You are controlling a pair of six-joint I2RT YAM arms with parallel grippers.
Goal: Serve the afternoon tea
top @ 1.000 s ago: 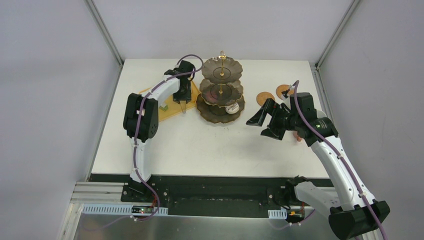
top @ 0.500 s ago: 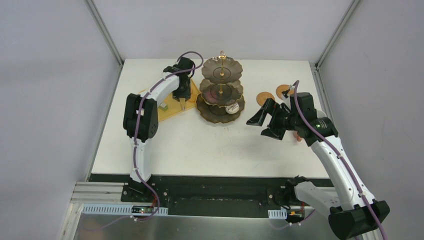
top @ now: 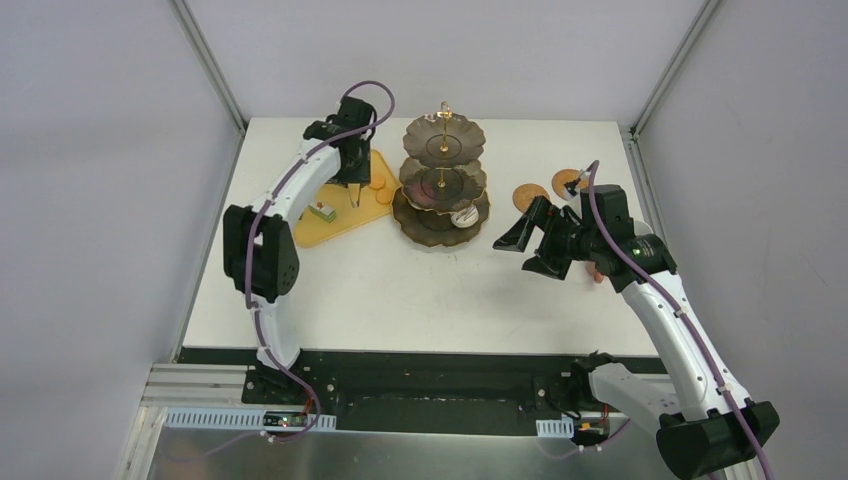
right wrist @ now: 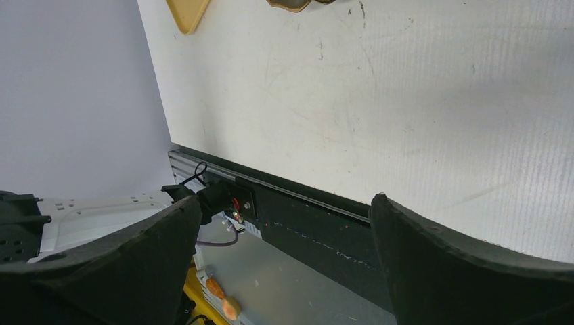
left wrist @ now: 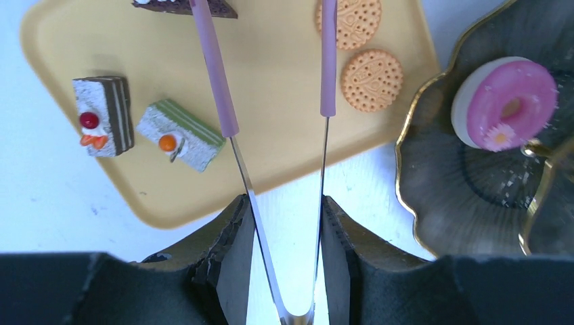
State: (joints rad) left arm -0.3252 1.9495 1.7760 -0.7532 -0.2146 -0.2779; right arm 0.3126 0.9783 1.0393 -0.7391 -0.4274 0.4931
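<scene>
While left pincer [left wrist: 285, 203] grips tongs [left wrist: 218, 81] and right pincer [right wrist: 281, 210] gapes, cakes [left wrist: 179, 134] and cookies [left wrist: 371, 80] occupy the tray [left wrist: 68, 40].

The white table [top: 420, 290] carries a yellow tray [top: 338, 228] far left, the three-tier stand [top: 420, 224] beside it — and two woven coasters [top: 527, 195] far right.

The tray [left wrist: 284, 156] is yellow. The cookies [left wrist: 371, 80] are orange with a dotted pattern. At upper left lie a green layered cake [left wrist: 181, 135] and a brown-and-white striped cake [left wrist: 103, 115] with a red topping. The doughnut [left wrist: 504, 103] has pink icing. The stand tier [left wrist: 440, 196] is dark grey with a gold rim. The tongs [left wrist: 215, 68] are silver with mauve sleeves. The surface [left wrist: 40, 203] is white.
</scene>
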